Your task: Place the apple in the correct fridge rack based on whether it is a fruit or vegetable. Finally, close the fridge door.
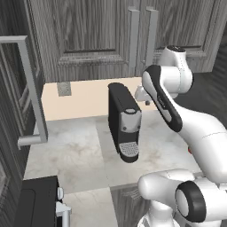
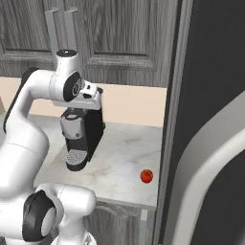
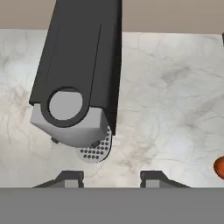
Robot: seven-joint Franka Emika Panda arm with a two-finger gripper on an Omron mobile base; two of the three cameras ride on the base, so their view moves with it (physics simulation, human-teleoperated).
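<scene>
1. Fingertips rise as two small dark tips at the bottom of the hand view, a gap showing between them with nothing in it; gripper is open, holding nothing.
2. Gripper hangs above the marble counter, looking down just in front of the black coffee machine, whose perforated drip tray lies near the fingertips.
3. Apple, small and red, sits on the counter, well apart from the fingers; in the hand view it is cut by the right edge.
4. Right base view: apple lies near the counter's front right corner, beside the tall dark fridge door; coffee machine stands well to its left.
5. Arm arches over the counter.
</scene>
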